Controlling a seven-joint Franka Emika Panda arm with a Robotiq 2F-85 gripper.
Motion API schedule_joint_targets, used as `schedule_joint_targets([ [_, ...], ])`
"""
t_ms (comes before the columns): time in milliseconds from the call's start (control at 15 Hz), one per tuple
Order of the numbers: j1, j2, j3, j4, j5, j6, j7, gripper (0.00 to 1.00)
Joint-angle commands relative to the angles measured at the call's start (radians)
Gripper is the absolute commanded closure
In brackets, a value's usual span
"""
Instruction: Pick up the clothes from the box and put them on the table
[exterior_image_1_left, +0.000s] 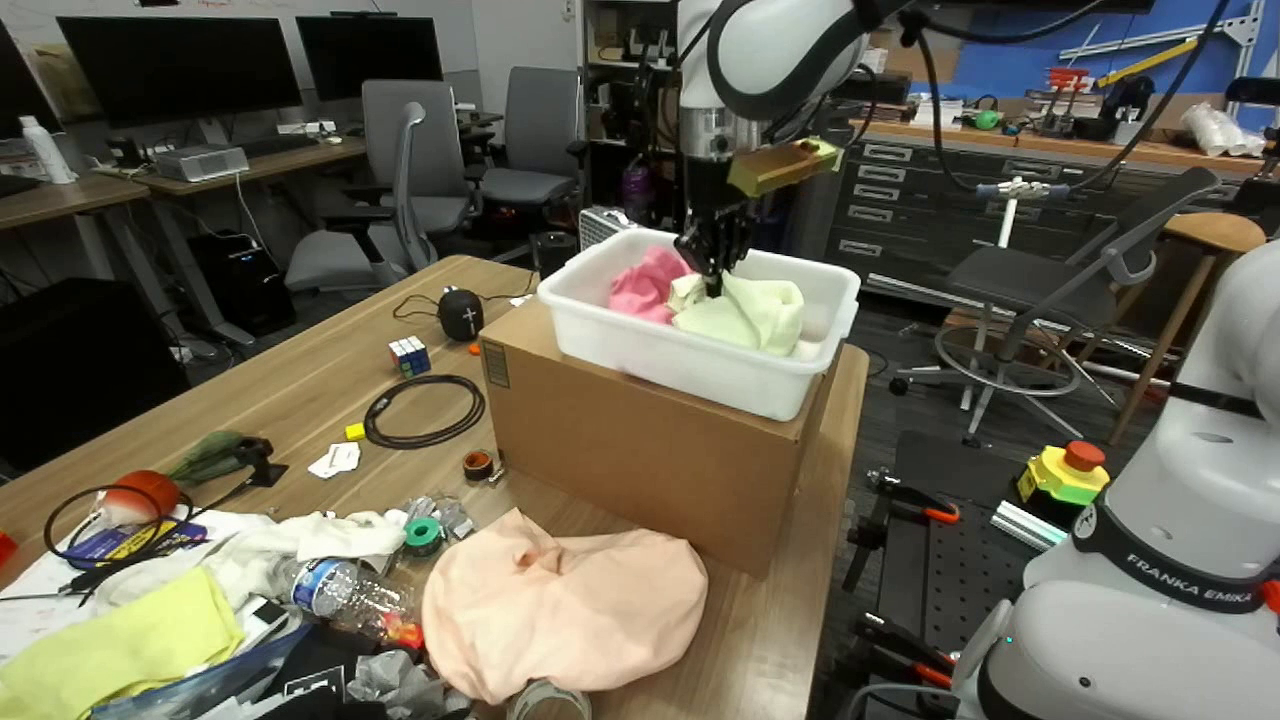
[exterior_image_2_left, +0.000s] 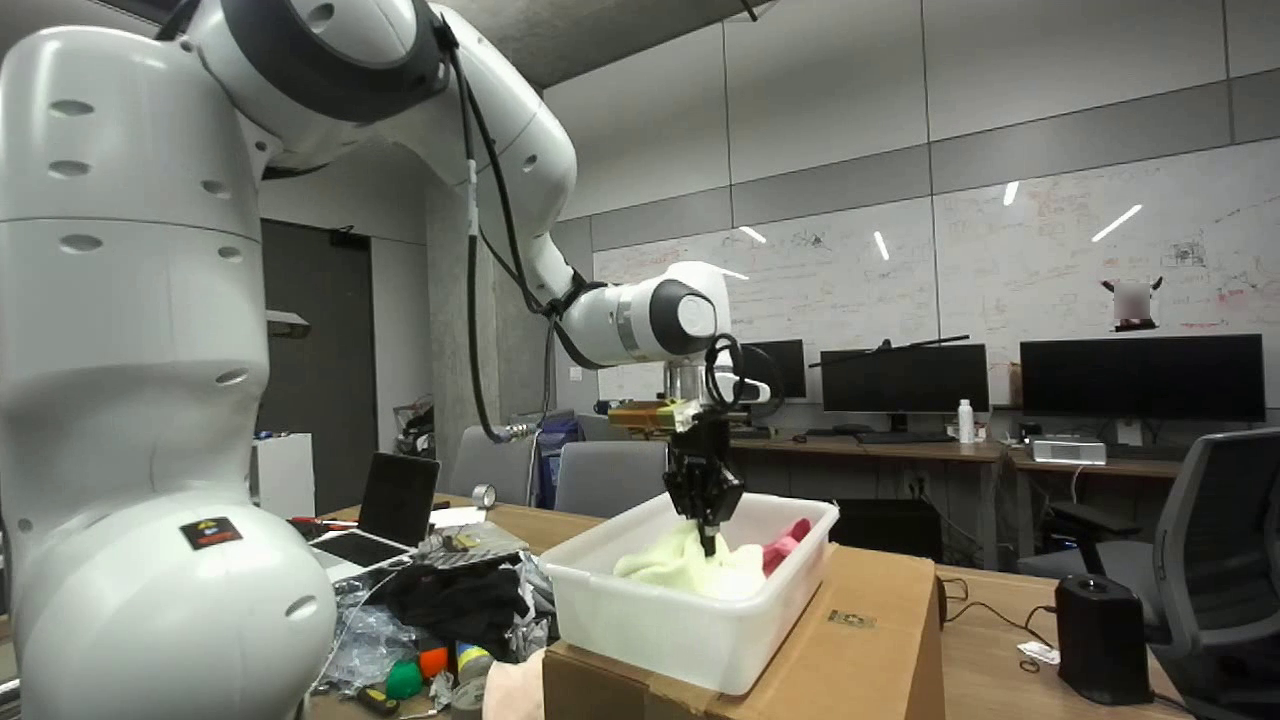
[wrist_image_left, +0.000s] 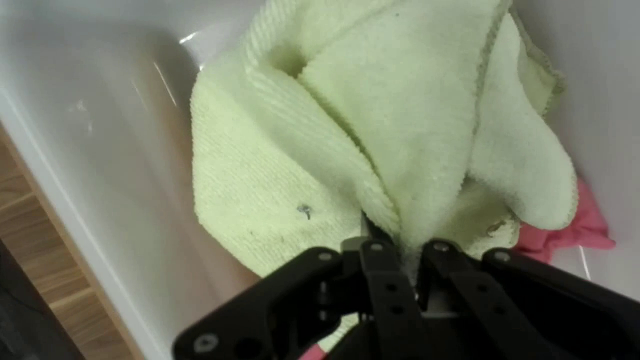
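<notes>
While the green cloth (wrist_image_left: 415, 105) lies bunched in the tub (exterior_image_1_left: 650, 352), the gripper (exterior_image_1_left: 713, 286) pinches a fold of it, so picking up seems in hand. Next, it should rise clear of the tub.

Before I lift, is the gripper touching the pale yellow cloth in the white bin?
Touching: the wrist view shows the pale yellow cloth bunched and pinched in the gripper.
</notes>
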Motion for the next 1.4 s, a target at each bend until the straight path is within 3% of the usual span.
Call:
schedule_joint_targets([
  [0, -0.011, -0.180, -0.004, -0.053, 0.039, 0.050, 0.014, 0.91],
  [600, -0.013, -0.474, 0.028, -0.073, 0.097, 0.180, 0.006, 0.89],
  [1000, 0.016, -0.549, 0.078, -0.056, 0.111, 0.224, -0.017, 0.89],
  [1333, 0.094, -0.591, 0.131, -0.037, 0.109, 0.221, -0.081, 0.90],
])
